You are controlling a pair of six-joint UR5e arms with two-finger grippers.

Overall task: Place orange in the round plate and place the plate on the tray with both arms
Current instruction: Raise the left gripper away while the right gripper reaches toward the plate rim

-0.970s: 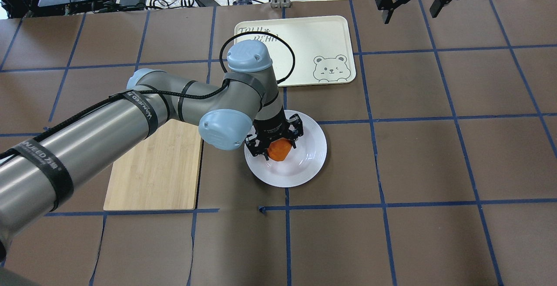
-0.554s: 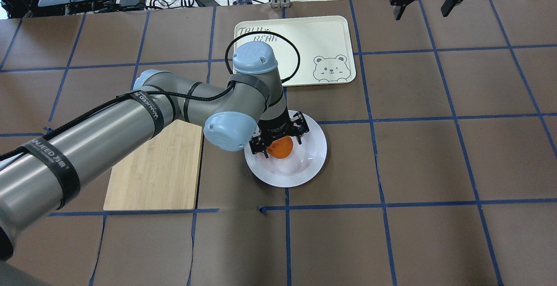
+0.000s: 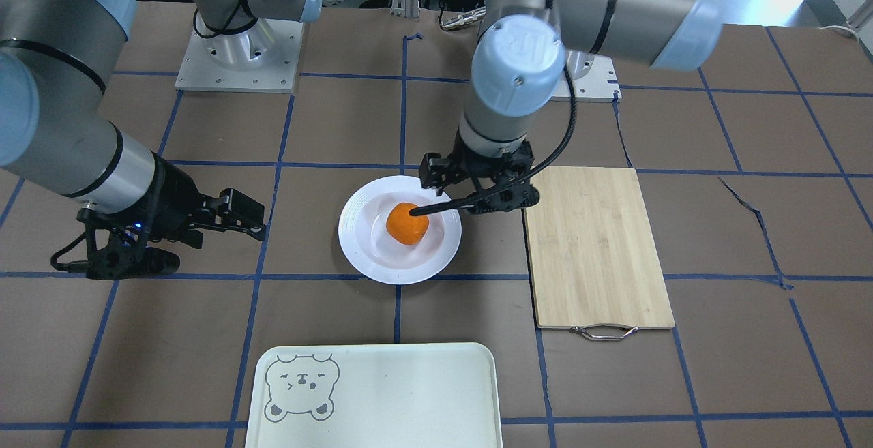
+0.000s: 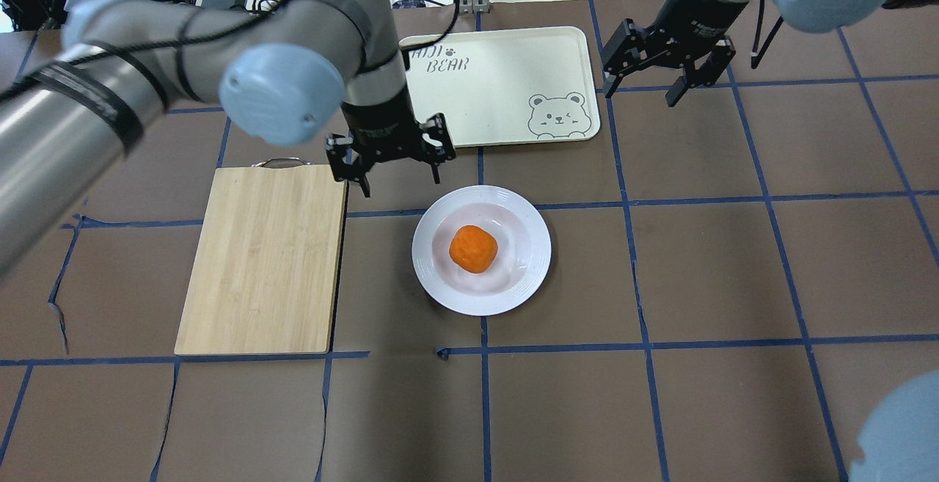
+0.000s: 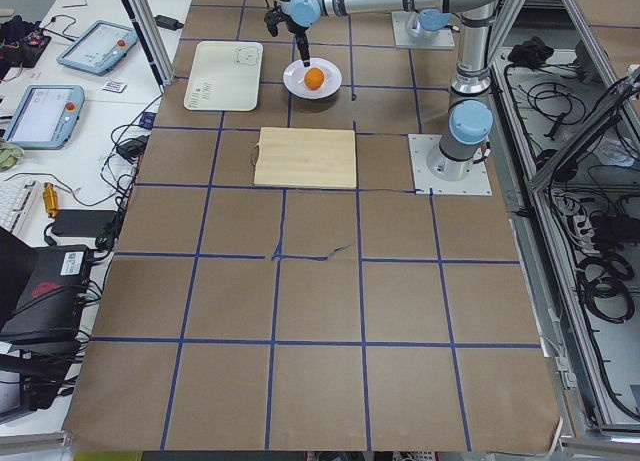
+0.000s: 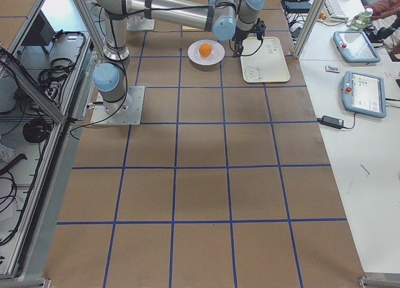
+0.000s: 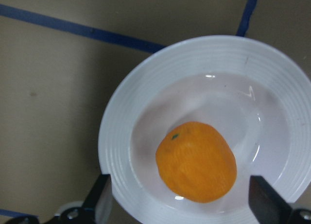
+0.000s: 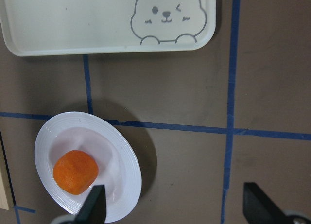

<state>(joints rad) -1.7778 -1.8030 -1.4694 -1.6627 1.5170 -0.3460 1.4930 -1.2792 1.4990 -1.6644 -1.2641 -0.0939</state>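
The orange (image 4: 473, 249) lies loose in the sunken centre of the round plate (image 4: 530, 276), which sits on the table nearer than the cream tray (image 4: 499, 78). My left gripper (image 4: 389, 163) hangs open above the table, off the plate's far-left rim, with nothing in it. Its wrist view looks straight down on the orange (image 7: 196, 162), with its fingers (image 7: 97, 202) spread at the bottom. My right gripper (image 4: 664, 75) is open and empty just right of the tray. From the front, the orange (image 3: 407, 224) rests in the plate (image 3: 354, 243), with the left gripper (image 3: 470, 192) above its edge.
A bamboo cutting board (image 4: 264, 262) with a metal handle lies left of the plate. Cables and devices crowd the bench behind the tray. Blue tape lines grid the brown table cover.
The left gripper has let go of the orange, risen and drawn back toward the far left of the plate. The right gripper has come nearer, beside the tray's right edge.
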